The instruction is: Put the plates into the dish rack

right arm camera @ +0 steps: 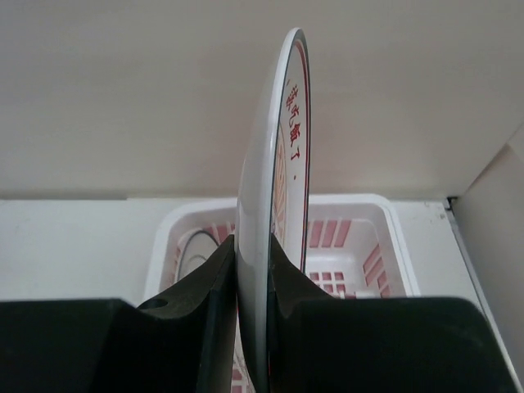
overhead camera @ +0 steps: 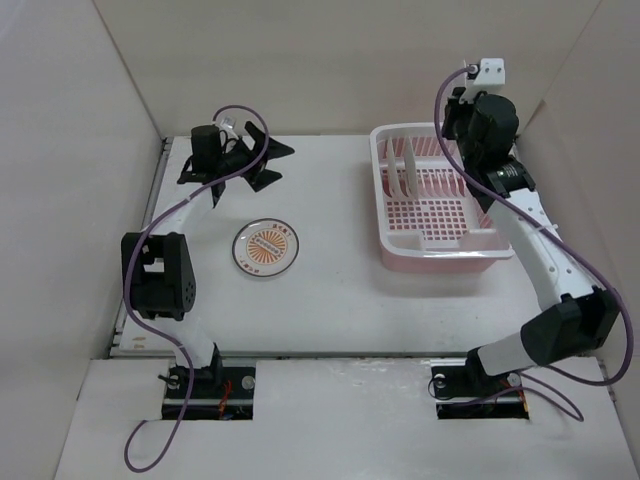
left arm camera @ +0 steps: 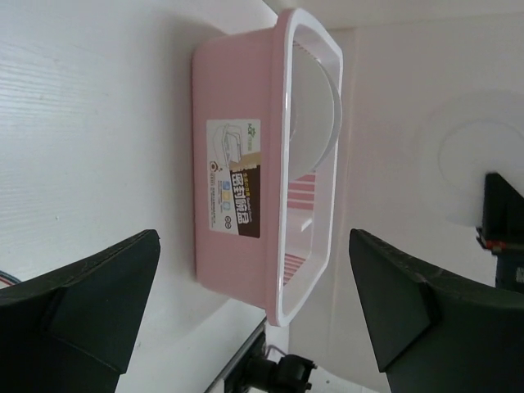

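Gripping upright plate, right claw above rack

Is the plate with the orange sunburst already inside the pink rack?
No, the orange sunburst plate lies flat on the table, apart from the pink rack off to its right.

One sunburst plate lies flat on the counter, at about 9 o'clock from its middle and well apart from everything else. The pink dish rack sits at 2 o'clock, with white plates standing on edge in its far left slots. Your left gripper is at 11 o'clock, jaws spread wide. Your right arm reaches over the rack's right side, and its wrist hides the jaws from you.
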Controlling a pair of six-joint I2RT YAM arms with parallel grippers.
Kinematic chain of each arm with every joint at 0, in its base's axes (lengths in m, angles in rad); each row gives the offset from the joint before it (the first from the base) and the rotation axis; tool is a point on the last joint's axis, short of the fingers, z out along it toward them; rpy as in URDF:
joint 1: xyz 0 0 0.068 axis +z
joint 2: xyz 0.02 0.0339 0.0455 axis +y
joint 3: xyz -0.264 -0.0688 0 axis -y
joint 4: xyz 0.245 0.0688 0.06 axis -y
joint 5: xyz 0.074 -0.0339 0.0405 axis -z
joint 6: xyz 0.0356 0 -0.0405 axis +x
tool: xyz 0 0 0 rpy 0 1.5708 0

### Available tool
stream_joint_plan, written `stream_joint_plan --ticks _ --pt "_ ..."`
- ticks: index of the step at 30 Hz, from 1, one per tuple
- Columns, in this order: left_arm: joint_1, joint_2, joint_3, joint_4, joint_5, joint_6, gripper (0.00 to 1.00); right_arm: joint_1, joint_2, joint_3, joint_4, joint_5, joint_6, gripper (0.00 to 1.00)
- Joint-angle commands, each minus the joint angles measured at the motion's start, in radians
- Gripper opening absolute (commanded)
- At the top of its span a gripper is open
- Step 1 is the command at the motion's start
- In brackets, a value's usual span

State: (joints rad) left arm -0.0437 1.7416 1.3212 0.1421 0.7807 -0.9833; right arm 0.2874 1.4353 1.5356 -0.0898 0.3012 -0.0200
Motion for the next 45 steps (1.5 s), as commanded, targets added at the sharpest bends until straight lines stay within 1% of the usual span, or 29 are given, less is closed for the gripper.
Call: stream_joint_plan --ticks 1,3,4,7,13,22,30,45 --pt "-0.025 -0.051 0.001 0.065 -0.008 0.072 1.00 -0.065 0.019 -0.031 0.055 -0.106 0.052 0.02" --pt "-0.034 -0.051 -0.013 0.077 -0.008 0.092 1.00 -0.096 0.037 -0.080 0.084 -0.158 0.063 0.02" --pt "-0.035 -0.060 -0.022 0.077 -0.008 0.092 1.00 -0.122 0.046 -0.112 0.111 -0.209 0.087 0.02" --pt "-0.035 -0.060 -0.022 0.077 -0.008 0.112 1.00 -0.154 0.071 -0.133 0.124 -0.264 0.107 0.02" --pt "-0.035 -0.070 -0.013 0.068 -0.017 0.121 1.00 -0.163 0.134 -0.144 0.134 -0.284 0.129 0.02" --pt "-0.035 -0.070 -0.022 0.068 -0.017 0.121 1.00 -0.163 0.154 -0.184 0.134 -0.281 0.141 0.01" --pt "-0.035 -0.070 -0.022 0.068 -0.017 0.121 1.00 -0.163 0.223 -0.184 0.134 -0.292 0.141 0.01" --pt "-0.035 -0.070 -0.022 0.059 -0.017 0.130 1.00 -0.163 0.274 -0.203 0.134 -0.301 0.150 0.01"
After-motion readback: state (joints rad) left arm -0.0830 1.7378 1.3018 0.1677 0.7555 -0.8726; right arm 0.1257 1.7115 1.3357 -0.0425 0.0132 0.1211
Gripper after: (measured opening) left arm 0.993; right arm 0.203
